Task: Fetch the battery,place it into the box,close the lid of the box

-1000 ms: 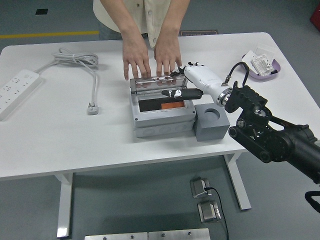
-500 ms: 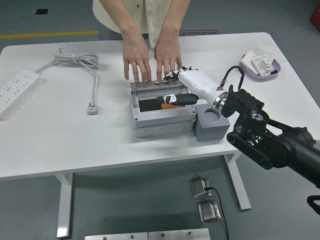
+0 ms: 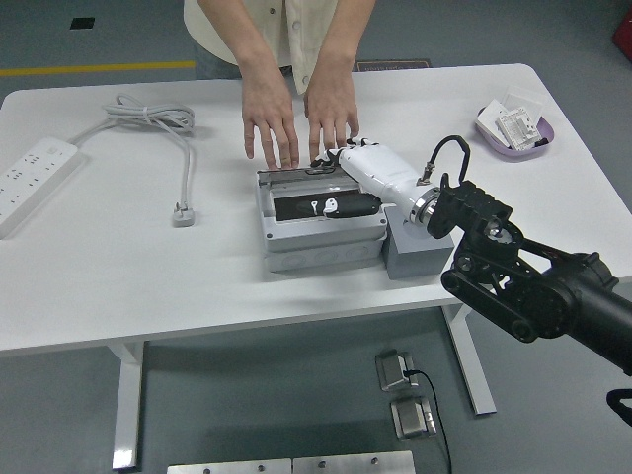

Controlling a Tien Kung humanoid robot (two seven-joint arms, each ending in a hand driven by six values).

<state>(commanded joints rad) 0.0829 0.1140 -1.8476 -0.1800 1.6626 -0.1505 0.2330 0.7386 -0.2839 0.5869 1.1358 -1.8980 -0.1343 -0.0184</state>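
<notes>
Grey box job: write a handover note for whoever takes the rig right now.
Right robot hand: white, over the open top of the grey box, fingers on the clear lid; the grasp itself is not clear. Left robot hand: out of view.
A person's hands rest at the box's far edge, by the lid.
The battery cannot be made out; the inside of the box is dark and partly covered by the hand.
Grey holder block beside the box looks empty.
Left: bring the lid fully down and shut; confirm the battery is inside.
</notes>
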